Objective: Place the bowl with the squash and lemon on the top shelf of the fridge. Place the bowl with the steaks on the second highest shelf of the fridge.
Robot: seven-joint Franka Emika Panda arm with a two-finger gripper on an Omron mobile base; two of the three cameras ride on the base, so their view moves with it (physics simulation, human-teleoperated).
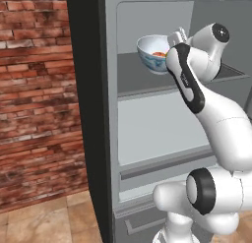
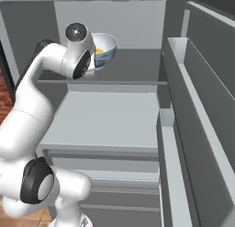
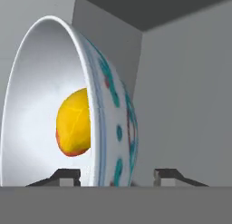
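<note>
Fridge (image 1: 147, 119) top shelf: claw (image 3: 115, 175) straddles patterned bowl (image 1: 153, 52) rim.

No readable text, labels or numbers anywhere

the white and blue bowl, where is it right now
The white and blue bowl is on the fridge's dark top shelf, left of centre in the right base view, with the gripper straddling its rim and the lemon inside.
</note>
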